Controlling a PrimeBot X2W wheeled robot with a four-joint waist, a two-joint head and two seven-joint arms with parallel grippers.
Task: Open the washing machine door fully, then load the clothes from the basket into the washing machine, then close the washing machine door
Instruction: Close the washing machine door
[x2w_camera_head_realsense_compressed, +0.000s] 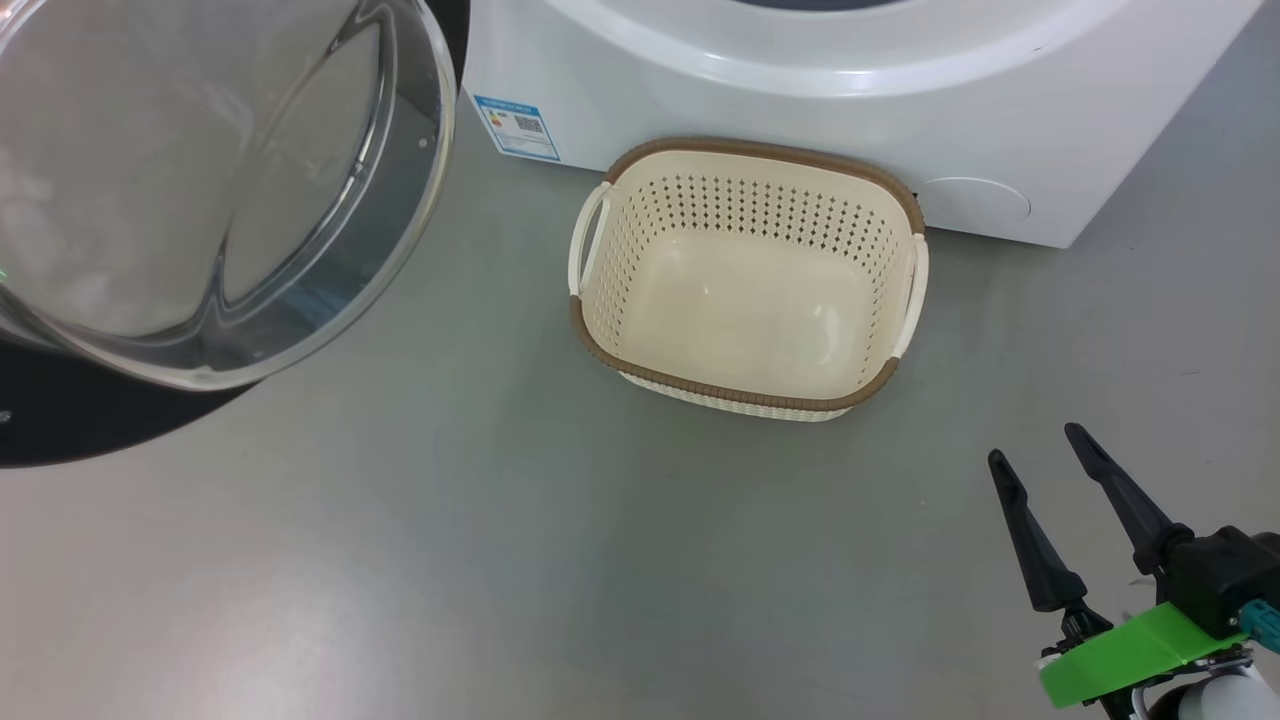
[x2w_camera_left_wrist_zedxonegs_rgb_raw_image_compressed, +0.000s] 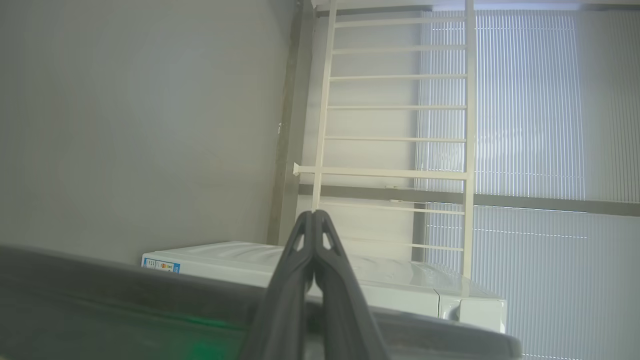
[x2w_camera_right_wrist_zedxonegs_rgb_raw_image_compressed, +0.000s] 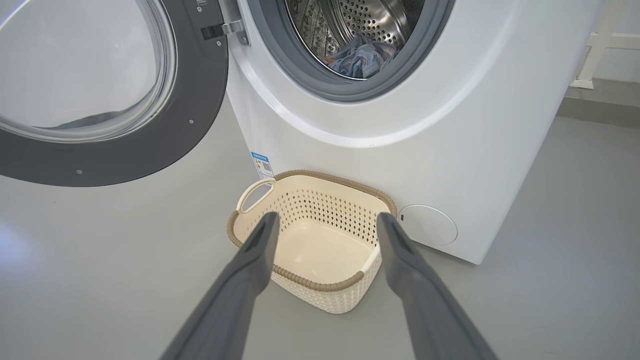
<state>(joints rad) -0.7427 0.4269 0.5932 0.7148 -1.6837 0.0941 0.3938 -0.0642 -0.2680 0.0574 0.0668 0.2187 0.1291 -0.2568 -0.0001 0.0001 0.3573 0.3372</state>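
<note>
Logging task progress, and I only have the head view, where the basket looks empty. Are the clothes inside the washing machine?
Observer: Yes. In the right wrist view the clothes lie in the drum of the washing machine, behind the grey seal.
Operator: What is the left gripper doing?
Observer: The left wrist view shows the left gripper shut, fingertips touching, with nothing between them.
Operator: Is the opening clear of the door?
Observer: Yes. The washing machine door hangs swung out on its hinge, leaving the opening uncovered.
</note>
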